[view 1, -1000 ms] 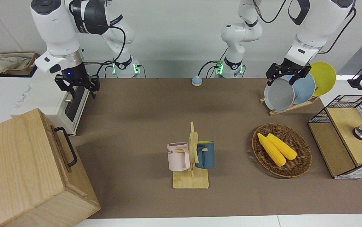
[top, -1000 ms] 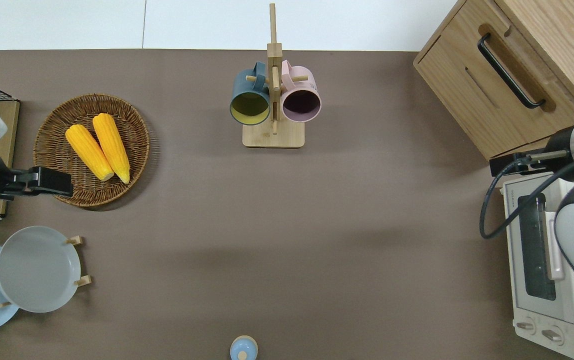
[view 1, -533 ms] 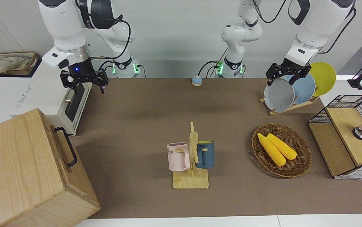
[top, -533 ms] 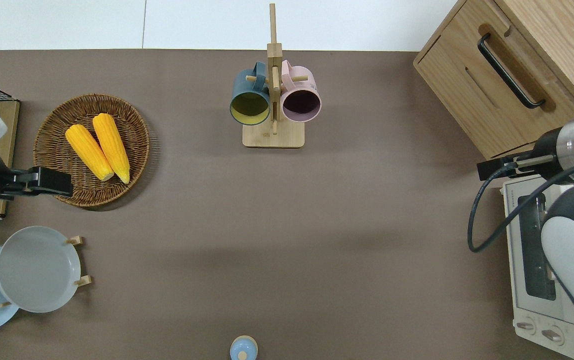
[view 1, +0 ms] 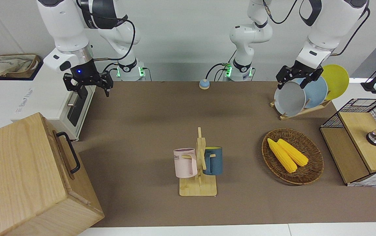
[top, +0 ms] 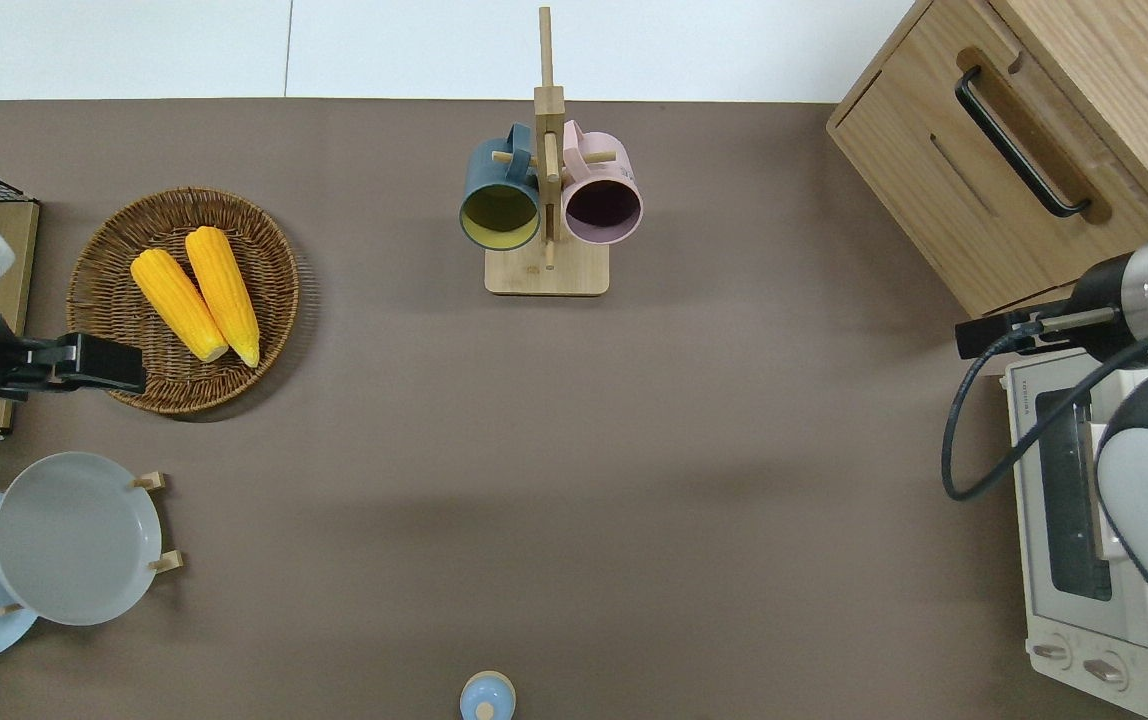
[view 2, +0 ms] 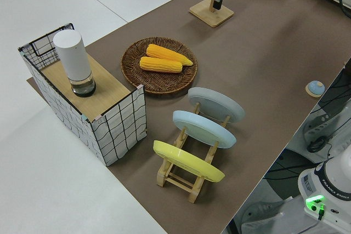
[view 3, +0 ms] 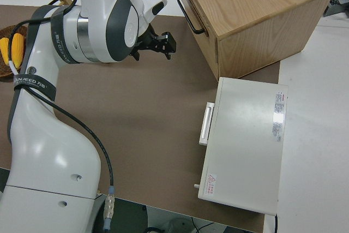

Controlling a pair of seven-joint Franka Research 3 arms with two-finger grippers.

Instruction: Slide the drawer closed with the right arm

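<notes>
The drawer (top: 994, 160) sits in the upper part of the big light-wood cabinet (view 1: 17, 177) at the right arm's end of the table. Its front with the black bar handle (top: 1019, 140) looks pushed in level with the cabinet face; the handle also shows in the front view (view 1: 69, 152) and the right side view (view 3: 188, 10). My right gripper (view 1: 91, 91) is open and empty, raised over the table mat by the cabinet's nearer corner and the toaster oven's corner, apart from the handle. It also shows in the overhead view (top: 989, 335) and the right side view (view 3: 162, 45). The left arm is parked, its gripper (view 1: 293, 83) open.
A white toaster oven (top: 1084, 540) stands beside the cabinet, nearer to the robots. A mug rack (view 1: 198, 164) with a pink and a blue mug is mid-table. A wicker basket (view 1: 315, 170) holds corn; a plate rack (view 1: 302, 109) and a wire-and-wood box (view 1: 358, 147) stand at the left arm's end.
My right gripper has risen and shifted a little off the toaster oven's front toward the table's middle, then nearly stopped. The drawer and the left arm have not moved.
</notes>
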